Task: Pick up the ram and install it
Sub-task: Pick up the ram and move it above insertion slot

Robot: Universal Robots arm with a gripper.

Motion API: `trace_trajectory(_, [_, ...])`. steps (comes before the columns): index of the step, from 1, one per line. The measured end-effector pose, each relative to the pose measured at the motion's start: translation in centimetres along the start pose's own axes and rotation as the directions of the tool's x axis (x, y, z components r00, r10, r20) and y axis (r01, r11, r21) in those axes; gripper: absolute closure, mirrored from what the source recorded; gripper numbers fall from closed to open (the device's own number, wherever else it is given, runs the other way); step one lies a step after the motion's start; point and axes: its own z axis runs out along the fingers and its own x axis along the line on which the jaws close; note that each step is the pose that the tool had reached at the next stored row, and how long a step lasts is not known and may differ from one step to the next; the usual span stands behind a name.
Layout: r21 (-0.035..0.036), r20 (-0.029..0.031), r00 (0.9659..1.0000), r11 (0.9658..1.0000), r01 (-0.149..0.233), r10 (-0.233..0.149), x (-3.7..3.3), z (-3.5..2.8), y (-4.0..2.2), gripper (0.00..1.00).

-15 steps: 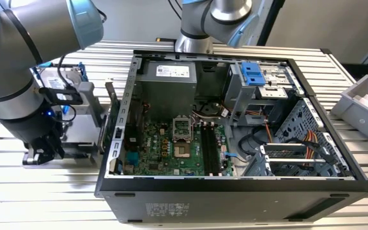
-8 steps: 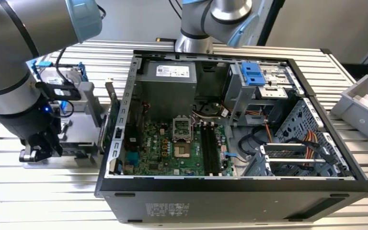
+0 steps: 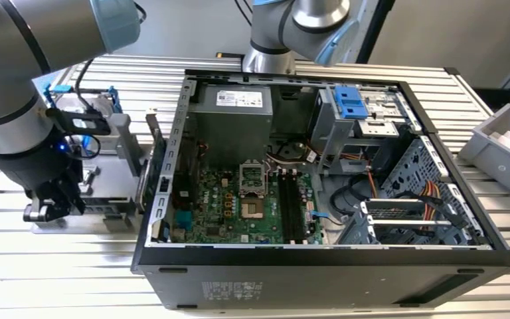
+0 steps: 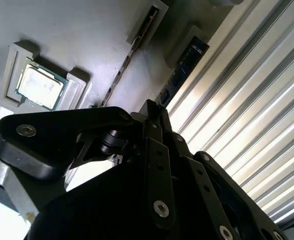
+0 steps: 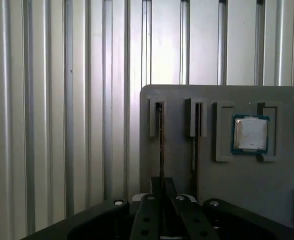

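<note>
The ram (image 5: 161, 135) is a thin stick held on edge just above its slot in the grey parts holder (image 5: 212, 175). In the second wrist view the ram (image 4: 129, 60) runs as a narrow line from above its slot toward the fingers. My gripper (image 5: 162, 182) sits directly over it, jaws drawn together on the stick's middle. The black fingertips (image 4: 152, 107) stand close together in the second wrist view. In the exterior view the gripper (image 3: 47, 211) is low over the holder, to the exterior view's left of the open computer case (image 3: 326, 259).
A second stick (image 5: 194, 145) stands in the neighbouring slot, and a square silver processor (image 5: 250, 134) lies in a recess beside it. The case's motherboard has long black memory slots (image 3: 292, 199). A grey bin (image 3: 503, 143) sits at the exterior view's right. The tabletop is ribbed metal.
</note>
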Motion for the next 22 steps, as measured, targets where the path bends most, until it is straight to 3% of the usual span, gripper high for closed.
trace_trajectory(22, [0.0007,0.0007,0.9997,0.9997,-0.025,0.025,-0.07,-2.75,0.12,1.0])
